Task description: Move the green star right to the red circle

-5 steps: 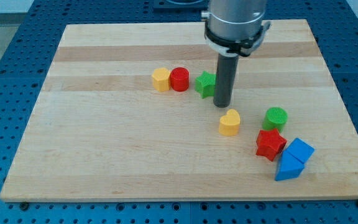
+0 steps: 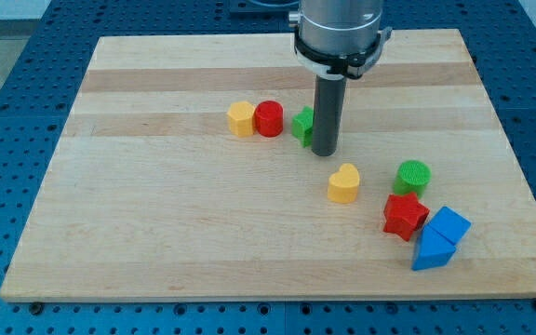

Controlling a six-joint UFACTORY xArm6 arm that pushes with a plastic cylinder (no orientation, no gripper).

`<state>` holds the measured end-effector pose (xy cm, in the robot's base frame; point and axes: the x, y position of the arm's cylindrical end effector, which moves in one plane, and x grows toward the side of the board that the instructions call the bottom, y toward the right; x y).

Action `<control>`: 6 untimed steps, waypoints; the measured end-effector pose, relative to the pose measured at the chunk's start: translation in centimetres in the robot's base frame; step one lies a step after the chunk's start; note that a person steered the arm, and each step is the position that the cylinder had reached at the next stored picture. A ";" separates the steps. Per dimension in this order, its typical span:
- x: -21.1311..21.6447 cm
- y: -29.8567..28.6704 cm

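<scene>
Although our rod hides much of it, the green star (image 2: 302,124) shows as a bright green block with pointed arms, only its left part visible. It lies on the wooden board (image 2: 156,233), just right of the red circle (image 2: 269,119) with a narrow gap between them, and the yellow block (image 2: 241,119) touches the circle's far side. My tip (image 2: 324,152) sits at the star's right edge, apparently touching it; it is a plain rod with nothing to open or close. We cannot tell the star's heading or any long axis, since its right half is covered.
</scene>
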<state>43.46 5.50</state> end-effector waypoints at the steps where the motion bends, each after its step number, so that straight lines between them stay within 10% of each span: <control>1: -0.4 0.0; 6: -1.2 -0.6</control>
